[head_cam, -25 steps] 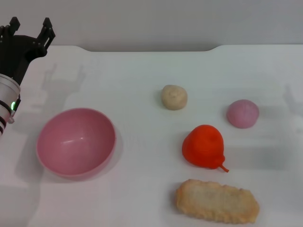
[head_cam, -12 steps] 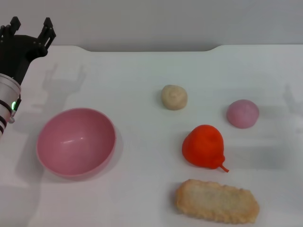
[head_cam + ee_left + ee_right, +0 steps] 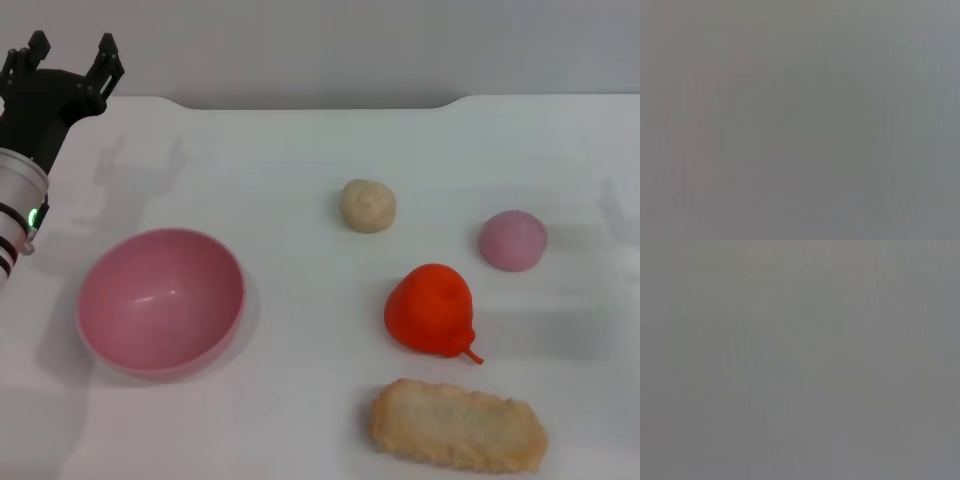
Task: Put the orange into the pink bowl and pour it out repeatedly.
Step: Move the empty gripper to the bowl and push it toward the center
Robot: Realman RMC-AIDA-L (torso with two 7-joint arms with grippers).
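Nearest the robot, a breaded, oblong cutlet-like toy (image 3: 459, 426) is seen lying flat on the white table (image 3: 300, 180), toward the right side.

Just beyond it, close by but apart, the orange (image 3: 430, 308) is found resting on the table, its thin stem nub pointed toward the near right. It is not held by anything and is not in the bowl.

The pink bowl (image 3: 161, 300) is set upright on the left side of the table, at about the same depth as the orange and well apart from it. Nothing is seen inside; the opening faces up.

Farther back, a dull pink ball (image 3: 512, 240) is placed to the right of and behind the orange. A beige lumpy ball (image 3: 368, 205) is placed behind the orange, slightly to its left. The two balls are apart from each other and from the orange.

At the far left corner, the left gripper (image 3: 69, 58) is held above the table's back edge, well behind the bowl and touching nothing. Its black fingers (image 3: 105, 55) are spread apart, with nothing between them.

The right gripper is not shown in the head view. Only flat grey is given by both wrist views; nothing can be made out there.
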